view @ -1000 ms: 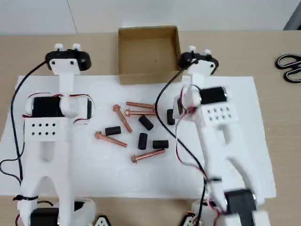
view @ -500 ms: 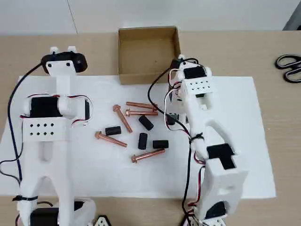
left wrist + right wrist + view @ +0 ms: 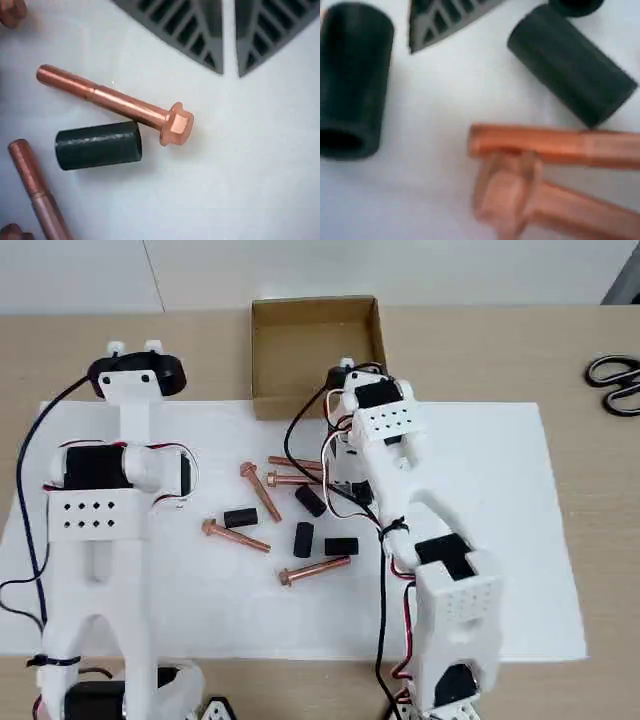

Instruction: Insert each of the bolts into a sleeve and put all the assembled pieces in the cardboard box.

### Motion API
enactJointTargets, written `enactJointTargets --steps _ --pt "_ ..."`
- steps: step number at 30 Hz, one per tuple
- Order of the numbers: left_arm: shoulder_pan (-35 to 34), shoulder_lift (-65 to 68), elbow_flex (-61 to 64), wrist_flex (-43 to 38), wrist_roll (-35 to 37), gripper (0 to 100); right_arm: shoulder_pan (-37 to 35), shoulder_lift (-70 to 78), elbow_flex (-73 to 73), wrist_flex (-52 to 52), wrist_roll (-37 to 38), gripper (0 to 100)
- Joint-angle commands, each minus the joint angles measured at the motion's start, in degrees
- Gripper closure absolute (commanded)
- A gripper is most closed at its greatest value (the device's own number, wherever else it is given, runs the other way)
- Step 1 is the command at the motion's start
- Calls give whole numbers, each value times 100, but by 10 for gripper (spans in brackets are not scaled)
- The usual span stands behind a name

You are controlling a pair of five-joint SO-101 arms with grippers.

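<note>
Several copper bolts point(image 3: 260, 490) and several black sleeves point(image 3: 303, 539) lie loose in the middle of the white sheet point(image 3: 500, 500). The cardboard box point(image 3: 315, 350) stands behind them with nothing in it. My right gripper point(image 3: 340, 465) hangs low over the bolts and sleeves nearest the box. In its wrist view one finger point(image 3: 445, 20) shows beside a sleeve point(image 3: 355, 80), with another sleeve point(image 3: 570, 65) and two bolts point(image 3: 555, 142) close by; it holds nothing. My left gripper point(image 3: 229, 70) is all but shut and holds nothing, just off the head of a bolt point(image 3: 175, 125) that lies against a sleeve point(image 3: 97, 145).
Scissors point(image 3: 615, 383) lie at the table's far right edge, off the sheet. The right part of the white sheet is bare. Cables hang from both arms over the work area.
The right arm has swung left and lowered its wrist over the bolts and sleeves near the box. The left arm has hardly moved. No part has shifted.
</note>
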Motion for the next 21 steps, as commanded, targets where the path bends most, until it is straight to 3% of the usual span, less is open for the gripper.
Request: enactJointTargets --steps 1,21 --pt "0 -18 -286 35 35 994 -13 -13 -237 -92 62 872" --pt "0 -18 -286 35 35 994 -4 611 -229 -655 70 872"
